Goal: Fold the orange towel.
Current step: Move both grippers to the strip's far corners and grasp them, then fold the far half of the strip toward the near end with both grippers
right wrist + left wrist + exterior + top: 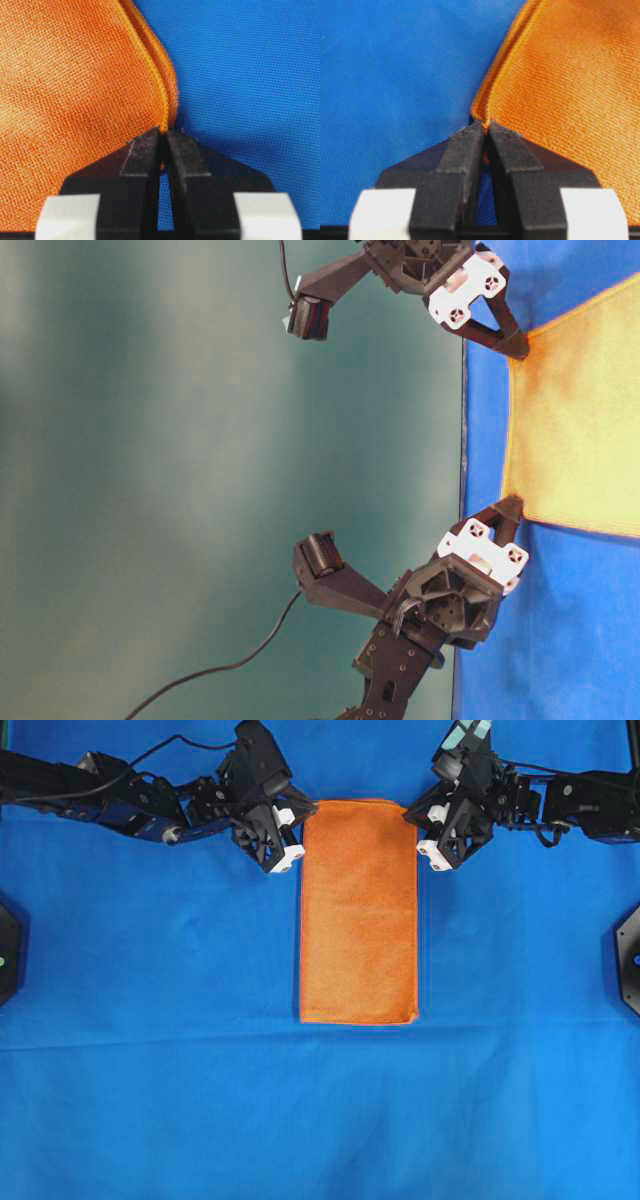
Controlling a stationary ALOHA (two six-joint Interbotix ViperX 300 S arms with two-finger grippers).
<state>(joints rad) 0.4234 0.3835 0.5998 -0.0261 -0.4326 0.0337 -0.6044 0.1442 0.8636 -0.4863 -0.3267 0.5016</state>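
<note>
The orange towel (359, 910) lies on the blue table cloth (180, 1070) as a tall folded rectangle, layered at its edges. My left gripper (308, 812) pinches its far left corner; in the left wrist view the towel's (560, 80) hem corner sits between the gripper's (485, 127) shut tips. At the far right corner my right gripper (410, 815) is shut on the hem, seen up close where the towel (65, 80) meets that gripper (163, 131). From table level, both grippers, right (520, 348) and left (512, 504), hold the towel's (580, 410) far corners.
The blue table cloth covers the whole table. Black mounts stand at the left edge (8, 950) and right edge (628, 955). Cables (180, 742) trail behind the arms at the far side.
</note>
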